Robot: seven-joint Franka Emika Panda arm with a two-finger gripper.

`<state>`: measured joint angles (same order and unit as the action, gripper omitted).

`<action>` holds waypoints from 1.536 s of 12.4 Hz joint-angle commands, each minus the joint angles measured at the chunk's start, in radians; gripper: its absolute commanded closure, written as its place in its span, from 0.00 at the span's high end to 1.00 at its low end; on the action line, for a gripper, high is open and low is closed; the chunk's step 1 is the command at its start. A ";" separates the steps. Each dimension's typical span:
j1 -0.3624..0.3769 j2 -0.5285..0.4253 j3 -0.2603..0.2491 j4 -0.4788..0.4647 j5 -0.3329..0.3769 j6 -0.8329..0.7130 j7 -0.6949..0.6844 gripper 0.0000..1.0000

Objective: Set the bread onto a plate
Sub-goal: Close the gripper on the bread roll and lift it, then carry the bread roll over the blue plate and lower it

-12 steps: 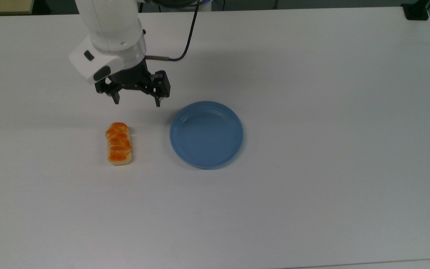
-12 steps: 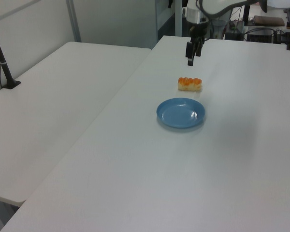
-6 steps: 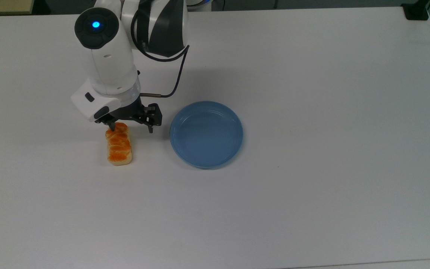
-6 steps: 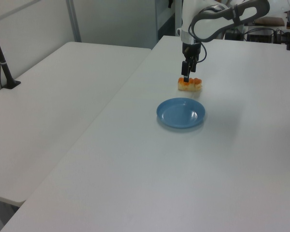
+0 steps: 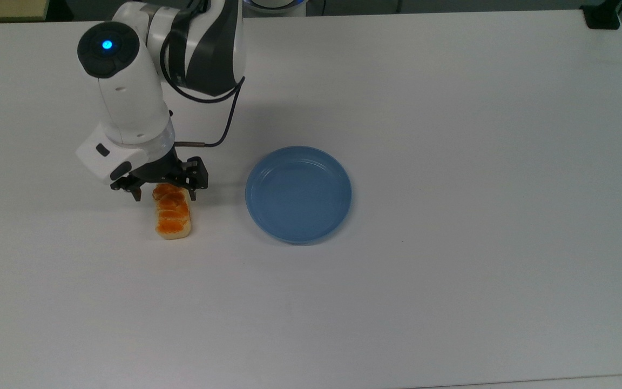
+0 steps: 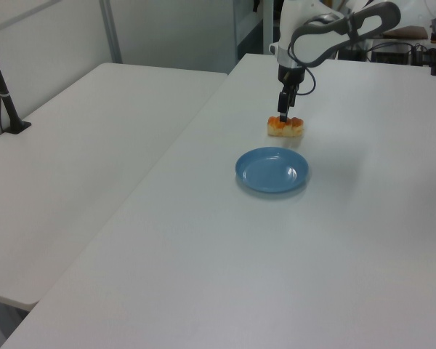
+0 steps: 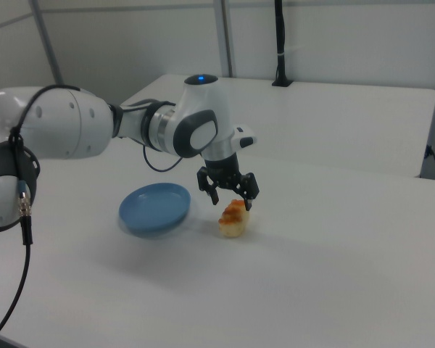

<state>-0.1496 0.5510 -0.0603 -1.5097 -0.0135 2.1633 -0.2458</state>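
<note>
The bread (image 5: 172, 214), an oblong loaf with a glossy orange top, lies on the white table at the top view's left. My gripper (image 5: 165, 195) hangs over the loaf's end nearest the arm, open, with one finger on each side and a gap to the crust. In the right view the gripper (image 7: 230, 201) sits just above the bread (image 7: 233, 219). The blue plate (image 5: 298, 194) lies to the top view's right of the loaf, about a loaf's length away, with nothing on it. The left view shows the gripper (image 6: 283, 117), the bread (image 6: 286, 128) and the plate (image 6: 272, 169).
A black clamp (image 5: 602, 16) sits at the far right corner in the top view. A second white table (image 6: 94, 131) adjoins on the left view's left, with a black post (image 6: 3, 94) on it. The arm's cable (image 5: 224, 127) loops behind the wrist.
The gripper has come down from behind the bread and shifted towards the top view's left; its fingers now straddle the loaf's end. Bread and plate have not moved.
</note>
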 commanded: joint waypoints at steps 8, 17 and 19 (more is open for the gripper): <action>0.018 0.053 0.000 -0.007 0.007 0.078 0.097 0.52; 0.169 -0.101 0.016 -0.049 0.007 -0.099 0.238 0.52; 0.255 -0.097 0.020 -0.093 0.003 -0.082 0.314 0.52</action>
<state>0.0292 0.4825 -0.0323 -1.5200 -0.0108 2.0697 -0.0057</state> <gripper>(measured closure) 0.471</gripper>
